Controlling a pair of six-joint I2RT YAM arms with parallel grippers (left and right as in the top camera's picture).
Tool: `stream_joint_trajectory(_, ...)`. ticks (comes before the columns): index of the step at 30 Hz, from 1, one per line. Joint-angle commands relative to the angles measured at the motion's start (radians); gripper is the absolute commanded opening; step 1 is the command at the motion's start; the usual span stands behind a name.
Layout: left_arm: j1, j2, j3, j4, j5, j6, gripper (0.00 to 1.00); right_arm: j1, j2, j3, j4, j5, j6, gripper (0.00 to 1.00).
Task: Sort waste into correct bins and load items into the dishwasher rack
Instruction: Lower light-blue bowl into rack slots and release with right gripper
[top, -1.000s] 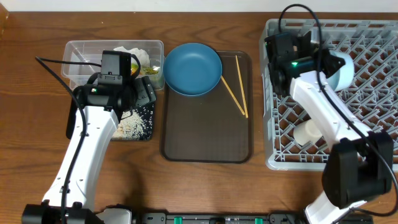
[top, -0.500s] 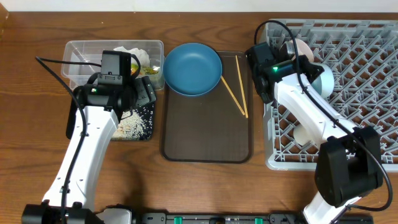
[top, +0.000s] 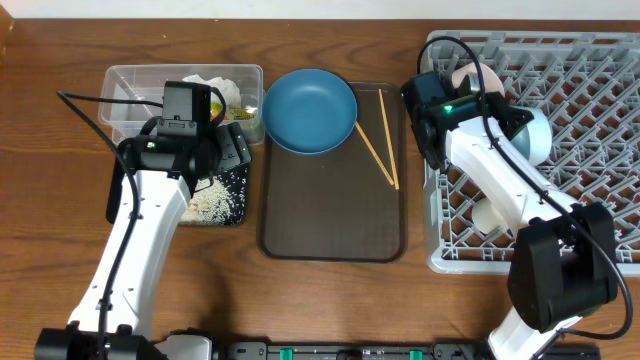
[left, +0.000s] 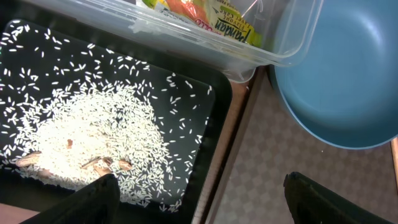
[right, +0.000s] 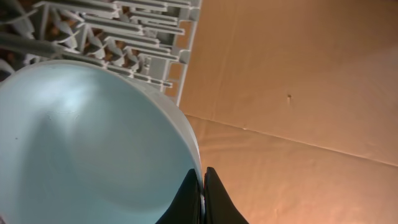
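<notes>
My right gripper (right: 203, 185) is shut on the rim of the light blue bowl (right: 93, 143), holding it tilted over the left part of the grey dishwasher rack (top: 590, 80); the bowl also shows in the overhead view (top: 533, 135). A cream bowl (top: 470, 74) and a small pale cup (top: 492, 215) sit in the rack. The dark blue plate (top: 310, 110) and two chopsticks (top: 384, 140) lie on the brown tray (top: 330, 210). My left gripper (left: 205, 208) is open and empty over the black tray's (left: 208, 106) right edge, where rice (left: 93, 130) lies. The clear tub (top: 130, 85) holds tissue (top: 205, 82) and the wrapper (left: 217, 18).
The brown serving tray stands between the two bins and the rack, with the plate at its back left corner, overlapping its rim. The clear tub sits directly behind the black tray. Wooden table runs along the front.
My right arm swung left over the rack's left part with the light blue bowl in its grip, then eased slightly right. The left arm has not moved.
</notes>
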Motion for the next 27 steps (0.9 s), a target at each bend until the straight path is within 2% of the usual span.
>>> stream_joint_trajectory(1, 0.003, -0.011, 0.010, -0.003, -0.012, 0.010, 0.87, -0.002, 0.004, -0.002, -0.006, -0.029, 0.043, 0.01)
stream_joint_trajectory(7, 0.003, -0.011, 0.010, -0.003, -0.012, 0.010, 0.87, 0.007, 0.004, -0.002, -0.014, -0.135, 0.043, 0.01)
stream_joint_trajectory(11, 0.003, -0.011, 0.010, -0.003, -0.012, 0.010, 0.87, 0.008, 0.004, -0.002, -0.016, -0.126, 0.042, 0.01)
stream_joint_trajectory(18, 0.003, -0.011, 0.010, -0.003, -0.012, 0.010, 0.87, 0.001, 0.004, -0.001, 0.037, 0.143, 0.040, 0.01)
stream_joint_trajectory(24, 0.003, -0.011, 0.010, -0.003, -0.012, 0.010, 0.87, -0.004, 0.004, -0.002, 0.029, 0.002, 0.008, 0.01)
stream_joint_trajectory(27, 0.003, -0.011, 0.010, -0.003, -0.012, 0.010, 0.87, -0.015, 0.004, -0.002, 0.036, -0.005, 0.008, 0.01)
